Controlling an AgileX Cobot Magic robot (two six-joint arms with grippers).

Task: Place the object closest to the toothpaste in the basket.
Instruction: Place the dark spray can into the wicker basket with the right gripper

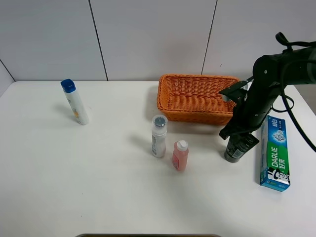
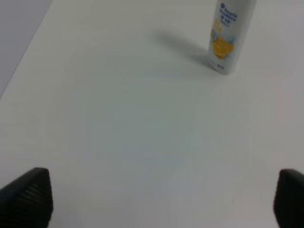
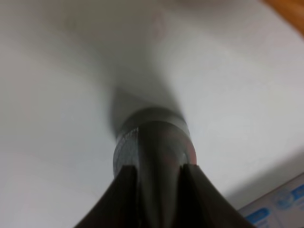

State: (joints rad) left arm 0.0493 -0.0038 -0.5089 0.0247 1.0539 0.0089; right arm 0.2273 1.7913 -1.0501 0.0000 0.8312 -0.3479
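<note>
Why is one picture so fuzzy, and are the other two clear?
Right wrist view: blurred, since the dark bottle in the right claw sits very near the lens. Left wrist view: slightly soft; the white bottle casts a faint shadow. Exterior high view: sharp, evenly lit, the toothpaste box lettering readable.

Glossy blk arm w/ looping blk cables.

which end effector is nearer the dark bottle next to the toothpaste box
Right. The right end effector grips the dark bottle; the left end effector hangs open facing the white bottle, far off on the opposite side.
</note>
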